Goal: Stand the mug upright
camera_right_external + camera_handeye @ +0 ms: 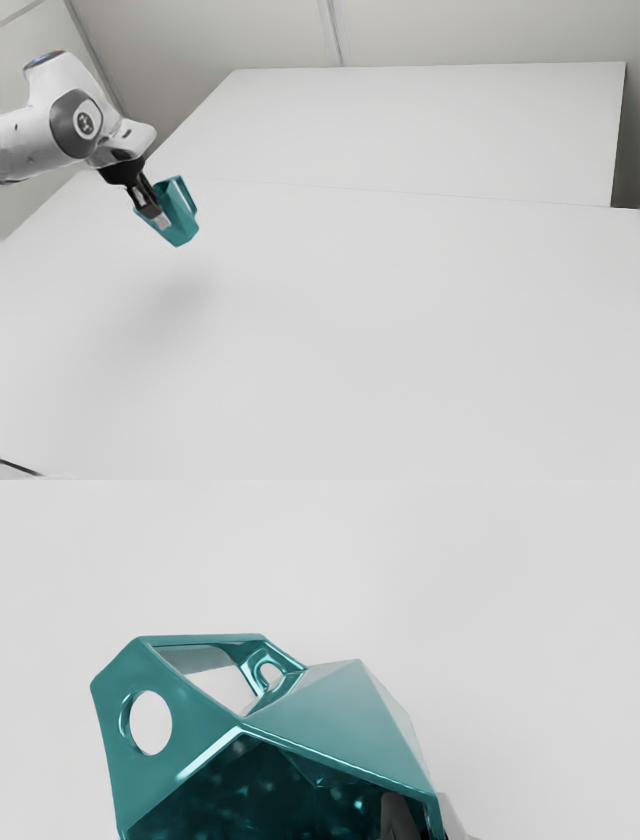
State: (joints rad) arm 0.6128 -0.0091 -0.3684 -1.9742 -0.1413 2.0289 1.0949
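The teal, faceted, glossy mug [180, 218] hangs in the air, tilted, with its open mouth facing back toward my hand and its base end seemingly the lower one. Its angular handle [167, 677], pierced by a round hole, juts out on the exterior view's right. I have the mug by its wall near the rim: my black two-finger gripper [157, 214] is clamped on it, one finger [395, 812] inside the mouth and the other [454, 822] outside. Below lies the wide white table [400, 340], with the mug's soft shadow [185, 292] on it, so I judge there is height to lose before contact.

The step in hand, as I read it, is to level the mug and set it down on its base. I should turn my wrist until the base lies parallel to the table, and do it up here, where neither handle nor base edge can catch. A grip on one thin wall could let the mug swing, so the turn wants to be slow. Then I should come straight down, let the whole base seat, open gently, and draw the inner finger up clear of the rim without tugging it.
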